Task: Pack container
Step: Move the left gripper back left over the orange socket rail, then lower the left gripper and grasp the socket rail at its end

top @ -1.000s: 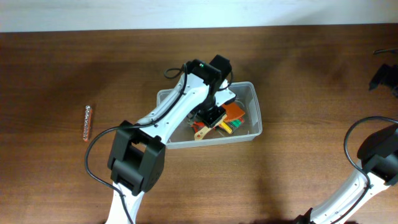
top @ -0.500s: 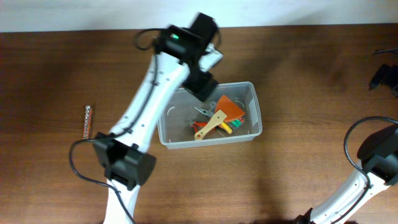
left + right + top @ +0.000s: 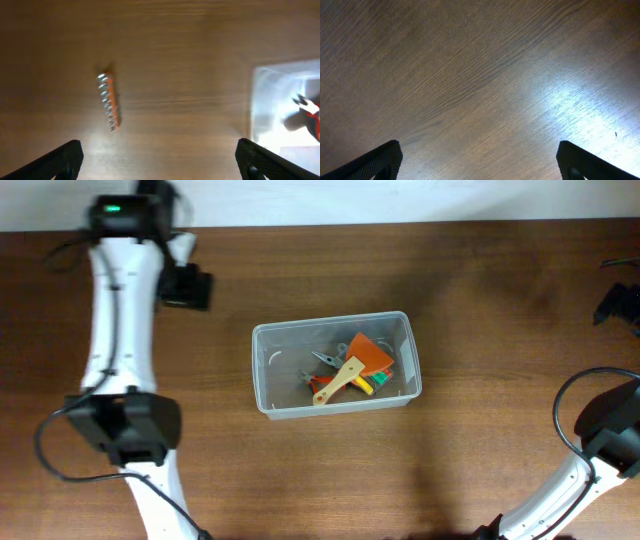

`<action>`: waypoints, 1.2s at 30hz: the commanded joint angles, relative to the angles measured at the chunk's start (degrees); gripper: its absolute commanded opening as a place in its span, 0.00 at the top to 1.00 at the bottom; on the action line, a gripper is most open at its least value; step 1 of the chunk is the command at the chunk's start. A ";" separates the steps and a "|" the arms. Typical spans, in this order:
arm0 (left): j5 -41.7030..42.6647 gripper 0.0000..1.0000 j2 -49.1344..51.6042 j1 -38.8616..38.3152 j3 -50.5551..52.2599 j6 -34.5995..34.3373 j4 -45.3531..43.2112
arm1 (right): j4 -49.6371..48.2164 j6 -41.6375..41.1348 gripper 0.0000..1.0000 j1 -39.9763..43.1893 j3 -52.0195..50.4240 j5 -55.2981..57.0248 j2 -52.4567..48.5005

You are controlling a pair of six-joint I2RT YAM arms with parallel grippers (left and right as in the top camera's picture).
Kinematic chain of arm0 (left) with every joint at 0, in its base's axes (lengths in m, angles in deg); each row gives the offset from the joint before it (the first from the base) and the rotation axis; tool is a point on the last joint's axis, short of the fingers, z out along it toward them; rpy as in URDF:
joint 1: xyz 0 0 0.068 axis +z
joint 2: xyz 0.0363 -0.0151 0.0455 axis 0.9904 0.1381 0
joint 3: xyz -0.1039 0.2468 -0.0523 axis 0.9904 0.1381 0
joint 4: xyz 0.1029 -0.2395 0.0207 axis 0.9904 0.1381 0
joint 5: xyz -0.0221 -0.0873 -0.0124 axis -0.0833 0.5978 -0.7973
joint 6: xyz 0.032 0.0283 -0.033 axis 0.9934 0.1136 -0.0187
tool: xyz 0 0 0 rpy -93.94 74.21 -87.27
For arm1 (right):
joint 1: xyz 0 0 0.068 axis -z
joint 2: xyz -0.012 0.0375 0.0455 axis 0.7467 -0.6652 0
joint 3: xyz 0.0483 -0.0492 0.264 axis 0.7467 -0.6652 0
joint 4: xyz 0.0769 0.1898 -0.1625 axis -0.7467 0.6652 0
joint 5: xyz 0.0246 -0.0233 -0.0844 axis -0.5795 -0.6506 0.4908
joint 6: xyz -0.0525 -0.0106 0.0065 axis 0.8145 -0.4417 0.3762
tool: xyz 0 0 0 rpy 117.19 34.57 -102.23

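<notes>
The clear container (image 3: 262,370) sits mid-table and holds an orange piece (image 3: 372,356), a wooden-handled tool (image 3: 338,383), pliers (image 3: 322,360) and a green-yellow item (image 3: 376,384). My left gripper (image 3: 187,285) hangs open and empty over bare wood at the far left, well away from the container. In the left wrist view its fingers stand wide around nothing (image 3: 160,160). An orange bit strip (image 3: 108,108) lies ahead of them, and the container's corner (image 3: 270,100) shows blurred at the right. My right gripper (image 3: 480,160) is open over bare table.
The right arm's elbow is at the right edge of the table. The left arm's white links (image 3: 118,350) run down the left side. A white wall strip (image 3: 400,200) borders the far edge.
The left gripper opened over the container, left the wooden-handled tool inside, then swung up and away to the far left. The right arm has not moved.
</notes>
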 commanded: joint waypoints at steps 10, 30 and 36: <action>7.85 0.01 -16.57 15.65 7.98 -0.94 0.26 | 0.00 -0.26 0.01 -0.28 0.11 -0.31 0.94; 4.87 0.01 -33.11 26.16 47.82 -0.26 -30.01 | 0.00 -0.26 0.01 -0.28 0.11 -0.31 0.94; 7.61 0.01 -32.76 25.99 48.00 13.42 -30.45 | 0.00 -0.26 0.01 -0.28 0.11 -0.31 0.94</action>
